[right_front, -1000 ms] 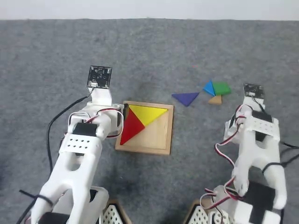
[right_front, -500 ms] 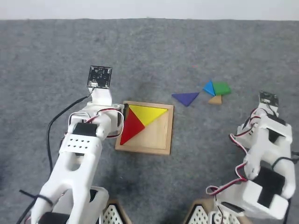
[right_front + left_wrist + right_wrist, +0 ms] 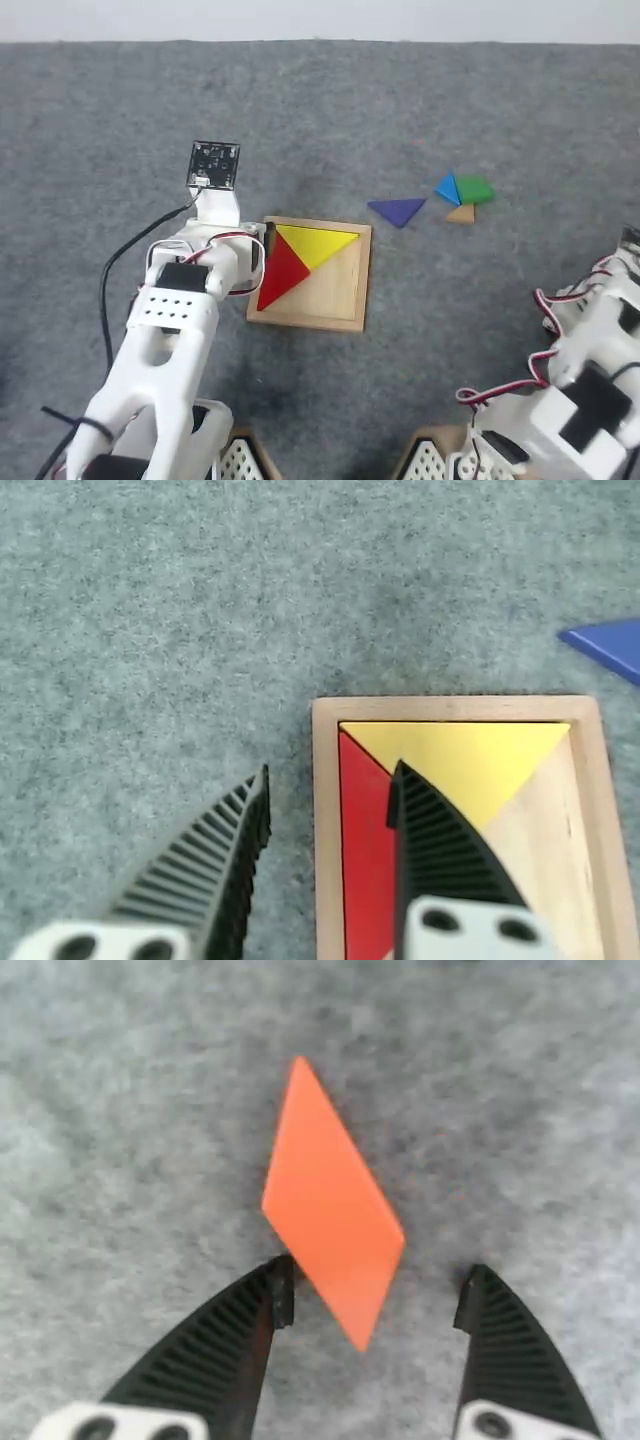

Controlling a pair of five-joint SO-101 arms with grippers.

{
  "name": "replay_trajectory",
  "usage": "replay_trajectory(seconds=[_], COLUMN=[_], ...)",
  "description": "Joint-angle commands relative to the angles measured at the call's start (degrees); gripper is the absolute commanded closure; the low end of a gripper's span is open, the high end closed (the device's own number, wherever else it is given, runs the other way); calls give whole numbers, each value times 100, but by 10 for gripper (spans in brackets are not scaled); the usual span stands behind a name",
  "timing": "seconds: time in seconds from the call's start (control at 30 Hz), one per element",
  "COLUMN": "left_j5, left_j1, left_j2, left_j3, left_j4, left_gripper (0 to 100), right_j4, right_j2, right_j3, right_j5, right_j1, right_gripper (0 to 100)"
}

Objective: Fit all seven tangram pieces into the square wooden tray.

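Observation:
The square wooden tray (image 3: 352, 300) lies mid-table with a yellow triangle (image 3: 318, 245) and a red triangle (image 3: 283, 275) inside it. My left gripper (image 3: 330, 790) is open and straddles the tray's left wall (image 3: 324, 820), one finger outside on the carpet, the other over the red triangle (image 3: 362, 830). A purple triangle (image 3: 398, 210), a blue triangle (image 3: 447, 189), a green piece (image 3: 475, 188) and a small tan triangle (image 3: 461, 213) lie beyond the tray to the right. My right gripper (image 3: 375, 1280) is open over an orange parallelogram (image 3: 332, 1216), whose near tip lies between the fingers.
Grey carpet covers the table. The right arm (image 3: 590, 370) sits at the far right edge, the left arm (image 3: 175, 330) beside the tray. The tray's lower right part (image 3: 340, 285) is bare wood. A purple tip (image 3: 608, 645) shows past the tray.
The right arm has swung rightward and back toward the table's right edge. The left arm, tray and pieces have stayed put.

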Motion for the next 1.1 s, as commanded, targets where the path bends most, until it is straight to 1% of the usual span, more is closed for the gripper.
replay_trajectory(seconds=[0.0,0.2,0.27,0.4,0.53,0.67,0.87,1.07], left_j5=[-53,-53,-53,-53,-53,-53,-53,-53], left_j1=[35,35,35,35,35,35,26,18], left_j2=[-211,-211,-211,-211,-211,-211,-211,-211], left_j3=[-22,-22,-22,-22,-22,-22,-31,-31], left_j4=[-167,-167,-167,-167,-167,-167,-167,-167], left_gripper=[813,813,813,813,813,813,813,813], right_j4=[40,207,444,989,1103,1095,875,831], right_j2=[13,13,40,75,84,75,84,224], right_j3=[-202,-659,-985,-1477,-1556,-1459,-1319,-1266], right_j5=[35,70,158,659,941,1266,1820,2936], right_j1=[189,136,-110,-743,-1147,-1165,-760,-708], right_gripper=[728,728,728,728,728,728,728,727])
